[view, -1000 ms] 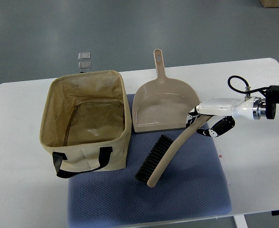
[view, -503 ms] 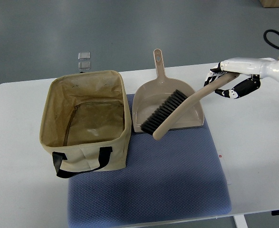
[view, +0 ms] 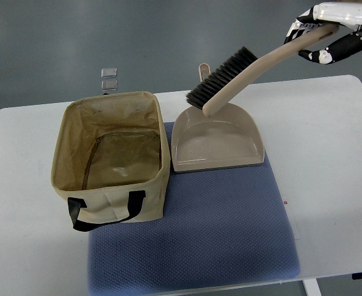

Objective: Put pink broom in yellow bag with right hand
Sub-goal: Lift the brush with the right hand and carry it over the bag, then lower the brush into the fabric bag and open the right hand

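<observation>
My right hand (view: 321,37) is at the top right, raised well above the table, shut on the handle end of the pink broom (view: 248,77). The broom slants down to the left in the air, its dark bristles (view: 221,78) hanging over the handle of the matching dustpan (view: 216,140). The yellow bag (view: 111,159) stands open on the left part of the table, apart from the broom, with a black strap on its near side. Its inside shows only bare fabric.
A blue-grey mat (view: 196,231) covers the middle of the white table (view: 329,160), under the dustpan and the bag's right edge. Two small clear squares (view: 110,78) lie on the floor beyond the table's far edge.
The right hand has lifted the broom off the mat, carrying it up and away over the dustpan to the top right. Bag and dustpan have stayed put.
</observation>
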